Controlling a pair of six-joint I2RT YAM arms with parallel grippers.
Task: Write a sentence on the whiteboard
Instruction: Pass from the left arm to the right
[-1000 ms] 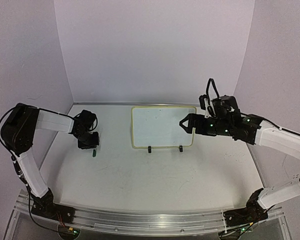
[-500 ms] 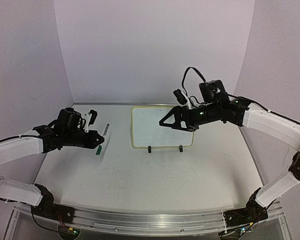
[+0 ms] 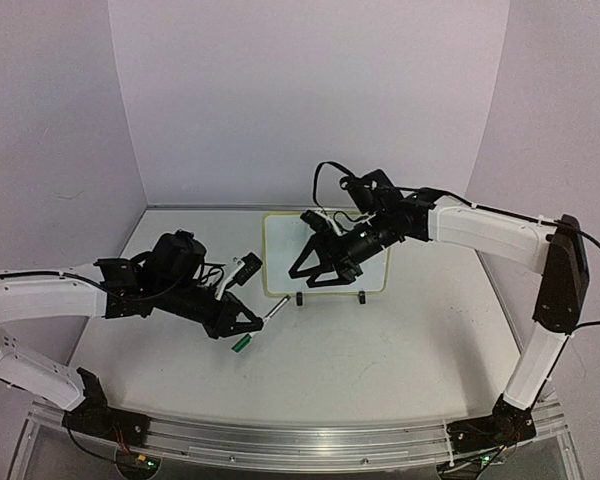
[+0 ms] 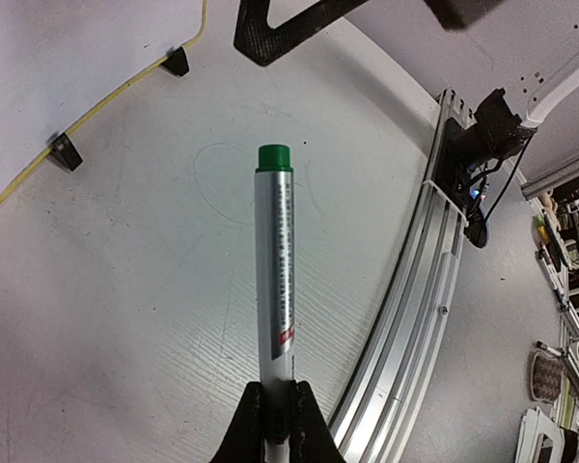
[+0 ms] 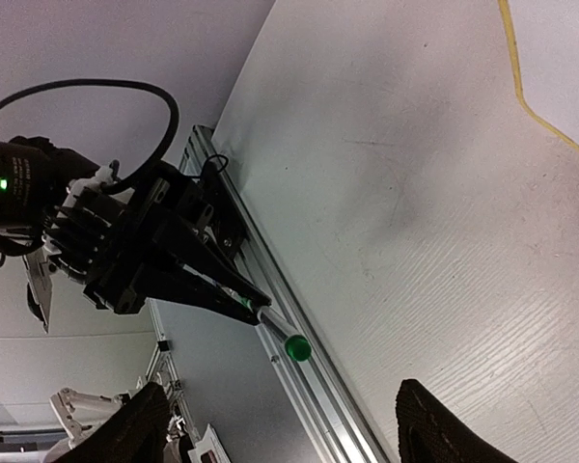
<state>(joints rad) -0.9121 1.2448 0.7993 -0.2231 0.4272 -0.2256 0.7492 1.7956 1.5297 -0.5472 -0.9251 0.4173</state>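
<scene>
1. One marker [image 4: 275,280], silver with a green end, clamped in the left gripper [image 3: 252,325].
2. Whiteboard [image 3: 280,245]: far middle of the table [image 3: 380,350], on black feet.
3. Right gripper [image 3: 312,275]: jaws spread, empty, over the whiteboard, hiding part of it.

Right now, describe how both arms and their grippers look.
The left arm and right arm have smooth white links with black joints. The left gripper and right gripper are black and taper to points. A black cable loops above the right wrist.
</scene>
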